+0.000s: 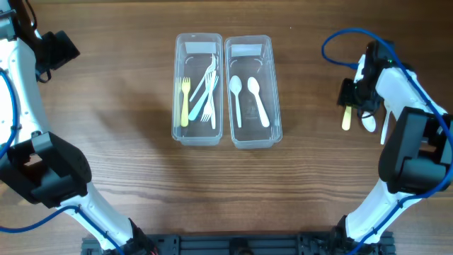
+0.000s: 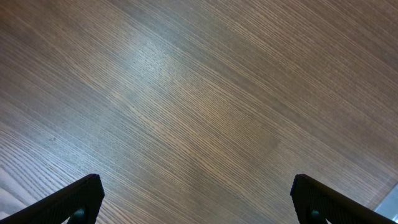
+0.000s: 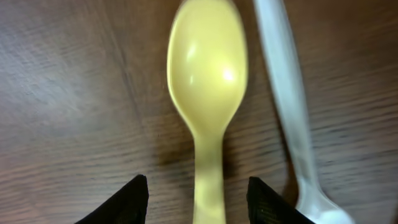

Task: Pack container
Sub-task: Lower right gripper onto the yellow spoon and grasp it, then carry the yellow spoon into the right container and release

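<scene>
I'm holding the right gripper (image 3: pixel 198 193) with jaws apart, straddling the handle of the yellow spoon (image 3: pixel 208 68) on the table (image 1: pixel 127 177) | white spoon (image 3: pixel 286 93) lying just beside it | 2 containers (image 1: pixel 224 106) sitting well away, mid-table | left gripper (image 2: pixel 196 199) hanging, spread wide.

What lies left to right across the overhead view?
The left hand → container with forks → container with white spoons → yellow spoon → loose white spoon.
</scene>
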Motion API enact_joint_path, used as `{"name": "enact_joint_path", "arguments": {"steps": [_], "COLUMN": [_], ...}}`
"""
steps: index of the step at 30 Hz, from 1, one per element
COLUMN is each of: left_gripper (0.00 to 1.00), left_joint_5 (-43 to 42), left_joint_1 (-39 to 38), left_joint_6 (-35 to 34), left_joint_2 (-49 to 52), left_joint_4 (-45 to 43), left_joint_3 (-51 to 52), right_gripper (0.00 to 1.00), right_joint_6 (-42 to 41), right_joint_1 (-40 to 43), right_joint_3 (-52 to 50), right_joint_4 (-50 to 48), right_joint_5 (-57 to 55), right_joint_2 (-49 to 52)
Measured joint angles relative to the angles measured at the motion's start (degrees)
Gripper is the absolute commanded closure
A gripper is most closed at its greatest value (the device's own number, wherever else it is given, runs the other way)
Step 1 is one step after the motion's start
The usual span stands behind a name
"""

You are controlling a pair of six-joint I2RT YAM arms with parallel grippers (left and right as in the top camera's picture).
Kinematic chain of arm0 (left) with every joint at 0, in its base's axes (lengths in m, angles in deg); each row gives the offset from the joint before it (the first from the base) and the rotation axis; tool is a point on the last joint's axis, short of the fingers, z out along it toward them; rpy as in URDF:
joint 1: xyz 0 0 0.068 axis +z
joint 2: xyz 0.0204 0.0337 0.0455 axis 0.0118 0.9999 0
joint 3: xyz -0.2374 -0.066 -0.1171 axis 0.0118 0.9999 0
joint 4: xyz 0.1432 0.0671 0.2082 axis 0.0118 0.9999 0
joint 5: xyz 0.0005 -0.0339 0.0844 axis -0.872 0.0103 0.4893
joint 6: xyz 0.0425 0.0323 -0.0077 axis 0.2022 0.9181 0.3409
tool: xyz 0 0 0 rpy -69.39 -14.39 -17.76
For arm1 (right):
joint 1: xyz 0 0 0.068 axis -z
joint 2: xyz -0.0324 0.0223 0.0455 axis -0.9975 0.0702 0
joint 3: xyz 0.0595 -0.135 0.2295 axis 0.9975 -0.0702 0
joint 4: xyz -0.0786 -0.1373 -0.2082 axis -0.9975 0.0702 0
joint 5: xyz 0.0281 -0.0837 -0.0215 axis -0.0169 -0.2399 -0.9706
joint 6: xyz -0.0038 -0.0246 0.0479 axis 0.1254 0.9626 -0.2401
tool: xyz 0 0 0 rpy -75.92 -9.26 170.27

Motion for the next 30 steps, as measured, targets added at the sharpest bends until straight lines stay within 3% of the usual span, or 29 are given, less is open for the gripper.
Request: {"name": "enact_joint_path", "arguments": {"steps": [2, 4, 7, 12, 17, 21, 30], "left_gripper": [0.00, 0.00, 0.00, 0.00, 0.00, 0.00, 0.00], "left_joint_5": [0.0, 0.0, 0.0, 0.0, 0.0, 0.0, 0.0], "left_joint_1": [0.0, 0.0, 0.0, 0.0, 0.0, 0.0, 0.0], "left_joint_6": [0.0, 0.0, 0.0, 0.0, 0.0, 0.0, 0.0], "left_joint_2": [0.0, 0.0, 0.0, 0.0, 0.0, 0.0, 0.0], "left_joint_4": [0.0, 0.0, 0.0, 0.0, 0.0, 0.0, 0.0], "left_joint_3": [0.0, 0.0, 0.0, 0.0, 0.0, 0.0, 0.0], "right_gripper": [0.50, 0.76, 0.96, 0.96, 0.96, 0.96, 0.96], "right_joint_6": [0.0, 0.0, -0.1, 0.0, 0.6, 0.6, 0.1], "right_joint_1": [0.0, 0.0, 0.2, 0.2, -1.5, -9.2, -32.6], "right_joint_3": [-1.7, -2.2, -2.5, 2.4, 20.4, 32.0, 28.3], "right_joint_4": [-1.0, -1.7, -2.1, 3.1, 10.8, 13.6, 11.4], "right_joint_5": [0.4, 0.6, 0.3, 1.0, 6.1, 9.9, 8.5], "right_joint_2": [0.0, -0.2, -0.4, 0.3, 0.7, 0.6, 0.6]}}
